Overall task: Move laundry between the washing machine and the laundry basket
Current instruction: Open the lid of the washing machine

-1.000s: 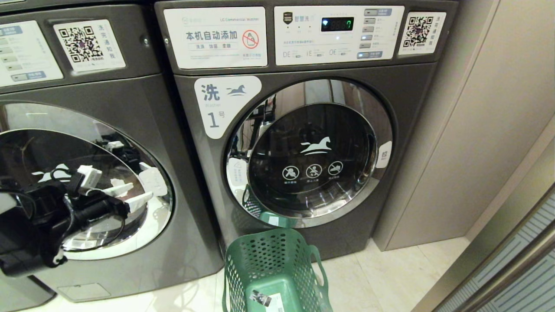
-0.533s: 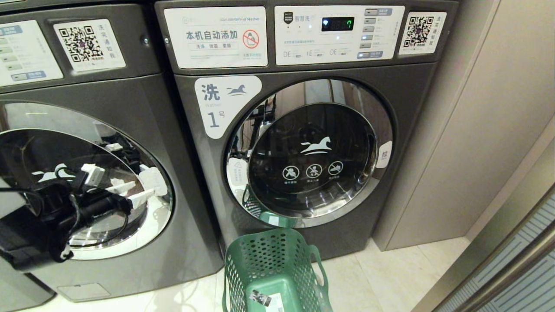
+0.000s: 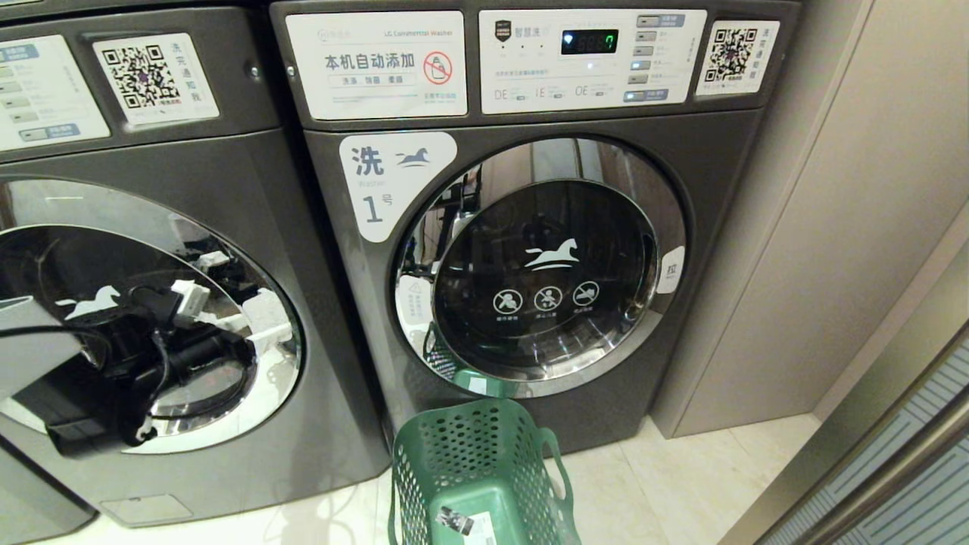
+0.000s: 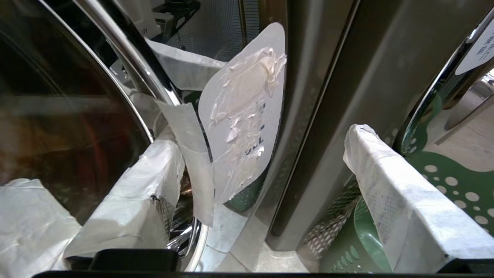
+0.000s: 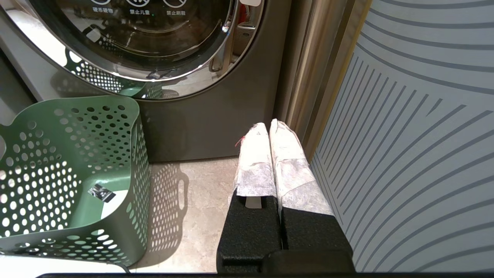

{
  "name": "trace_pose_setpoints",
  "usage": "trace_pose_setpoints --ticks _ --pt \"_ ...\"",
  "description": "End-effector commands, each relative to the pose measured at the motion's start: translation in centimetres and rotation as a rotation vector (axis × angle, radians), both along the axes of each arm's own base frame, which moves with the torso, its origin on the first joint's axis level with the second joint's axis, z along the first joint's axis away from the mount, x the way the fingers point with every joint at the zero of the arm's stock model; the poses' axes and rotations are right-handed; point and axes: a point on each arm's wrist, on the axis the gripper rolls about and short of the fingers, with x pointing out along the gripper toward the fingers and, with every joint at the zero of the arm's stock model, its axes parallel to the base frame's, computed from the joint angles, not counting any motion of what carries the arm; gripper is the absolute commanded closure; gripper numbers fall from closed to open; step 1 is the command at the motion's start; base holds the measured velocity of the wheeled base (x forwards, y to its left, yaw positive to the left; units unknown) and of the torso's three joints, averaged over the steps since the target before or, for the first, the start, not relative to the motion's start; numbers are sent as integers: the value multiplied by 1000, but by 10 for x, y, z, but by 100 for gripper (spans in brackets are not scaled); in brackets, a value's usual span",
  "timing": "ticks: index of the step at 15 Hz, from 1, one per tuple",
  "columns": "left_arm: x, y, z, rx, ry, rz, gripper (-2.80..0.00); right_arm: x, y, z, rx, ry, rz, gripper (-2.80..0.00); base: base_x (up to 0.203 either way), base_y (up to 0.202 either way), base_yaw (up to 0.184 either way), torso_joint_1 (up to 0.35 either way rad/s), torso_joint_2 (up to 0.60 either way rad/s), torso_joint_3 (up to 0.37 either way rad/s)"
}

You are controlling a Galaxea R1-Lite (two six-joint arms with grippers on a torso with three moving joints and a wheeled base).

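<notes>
The basket [image 3: 484, 473] stands on the floor [image 3: 666, 484] at 6 o'clock in the head view, upright, mouth up, its long axis running away from the robot toward machine 1 [image 3: 530, 227]. Its far rim sits just beside that machine's lower front, below the door [image 3: 539, 266]. A sticker [image 3: 454, 521] lies on its base, and nothing else shows inside. Bare floor lies at 4 o'clock of it, out to the beige wall panel [image 3: 802, 227].

The right gripper [image 5: 271, 127] hangs low at the basket's 3 o'clock side, fingers [image 5: 254, 158] pressed together and holding nothing, pointing at the floor near the machine's corner and beside a striped panel [image 5: 417, 116].

At 9 o'clock in the head view the left gripper [image 3: 235, 322] reaches to the washer [image 3: 189, 303], the left machine, whose front faces the robot and whose chrome-ringed door is closed. The wrapped fingers [image 4: 401, 200] stand wide apart and grip nothing. In the left wrist view one finger lies against the chrome ring, beside the white tab [image 4: 241, 112] on the door's rim; the other lies out past the washer's edge, near the narrow gap between the two machines. I cannot tell whether the tab itself is touched.
</notes>
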Motion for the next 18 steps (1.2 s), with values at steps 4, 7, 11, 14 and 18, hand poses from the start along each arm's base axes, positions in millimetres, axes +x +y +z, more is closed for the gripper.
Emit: trace_pose_setpoints --ticks 4,7,11,14,18 --pt "7 -8 -14 -12 20 -33 -280 0 0 0 -1 0 2 0 0 0 0 0 0 0" --pt "7 -9 -14 -18 17 -64 -280 0 0 0 -1 1 2 0 0 0 0 0 0 0" --pt "6 -9 -10 -21 12 -75 -280 0 0 0 -1 1 2 0 0 0 0 0 0 0" --pt "6 -14 -8 -34 15 -94 -280 0 0 0 -1 1 0 0 0 0 0 0 0 0" --pt "1 -22 -4 -30 -8 -154 -280 0 0 0 -1 1 2 0 0 0 0 0 0 0"
